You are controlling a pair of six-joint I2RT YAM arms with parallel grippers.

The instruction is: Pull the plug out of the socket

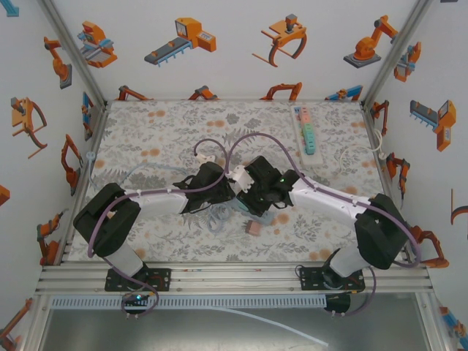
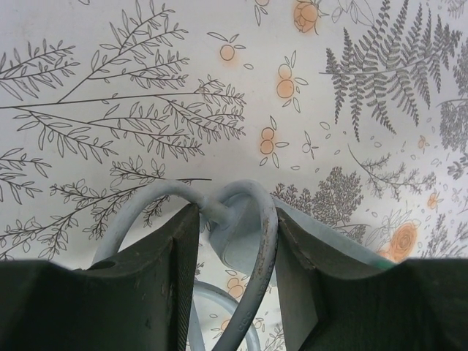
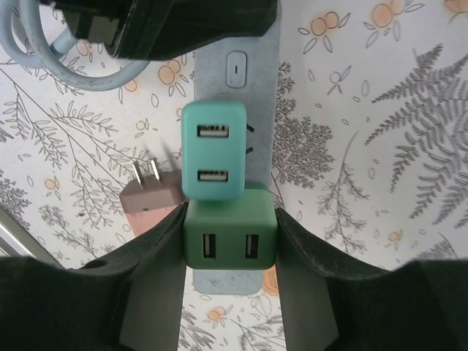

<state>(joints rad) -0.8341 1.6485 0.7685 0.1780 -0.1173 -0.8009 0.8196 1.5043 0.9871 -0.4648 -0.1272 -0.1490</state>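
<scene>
right gripper [image 3: 230, 219] clamps the dark green plug [image 3: 230, 245], left gripper [image 2: 236, 216] pins the strip [image 3: 257, 73]; we pull straight back along the fingers, no twist

white walls [image 1: 234, 51] printed with orange robots enclose a floral-patterned table [image 1: 153, 131].

Lit brightly and evenly from above, diffuse, with the white walls [image 1: 234, 80] near washed out in the top view. Throws only soft grey shadows: 1 on the counter [image 2: 241, 157] just ahead of the left tool [image 2: 234, 212], another off the prongs of the brown plug [image 3: 150, 196] left of the right tool [image 3: 230, 216]. Sharp on the printed pattern beyond both tools; soft and dark on the fingers [image 2: 146, 292] nearest the lens. Leaning corner posts [image 1: 73, 51] from wide-angle spread. Tiny green indicator light [image 1: 281, 178] just behind the right tool.
</scene>
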